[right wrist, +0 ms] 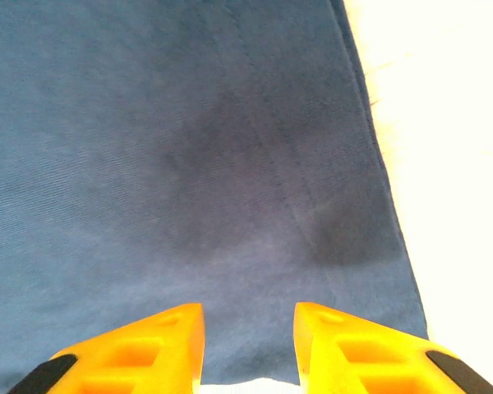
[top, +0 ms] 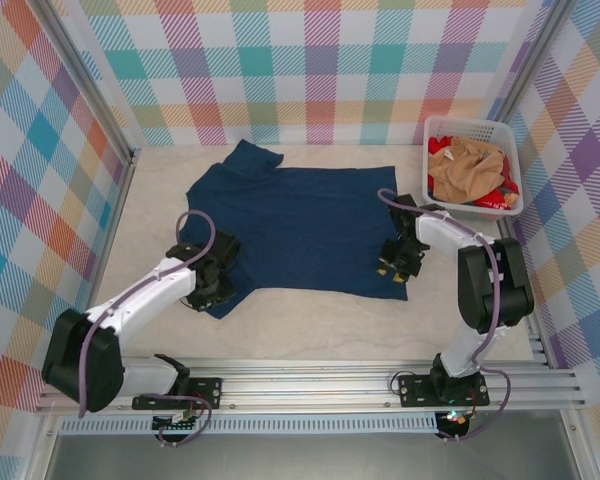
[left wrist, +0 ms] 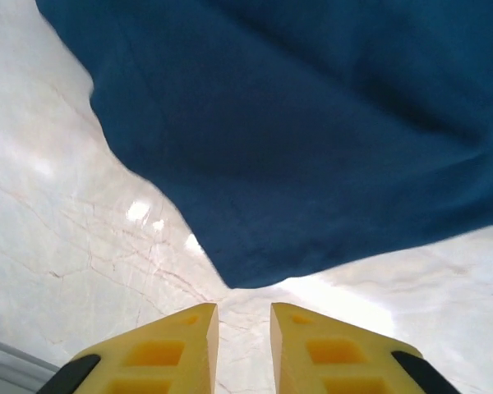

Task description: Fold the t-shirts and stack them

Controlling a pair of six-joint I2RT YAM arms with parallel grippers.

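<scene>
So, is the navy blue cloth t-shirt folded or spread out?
Spread out. The navy blue cloth t-shirt lies flat on the pale table, sleeves sticking out, no part turned over itself.

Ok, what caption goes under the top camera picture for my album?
Left claw and right claw at the near edge of a spread navy t-shirt, clothes basket nearby.

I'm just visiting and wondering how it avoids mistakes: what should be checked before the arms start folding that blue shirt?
1. The navy t-shirt lies spread on the table: ok.
2. The left gripper is partly open and empty, shirt corner just ahead: ok.
3. The right gripper is open and empty, over the shirt's edge: ok.
4. The other shirts sit inside the basket: ok.
5. Cloth under the left arm lies smooth: cannot tell.
</scene>
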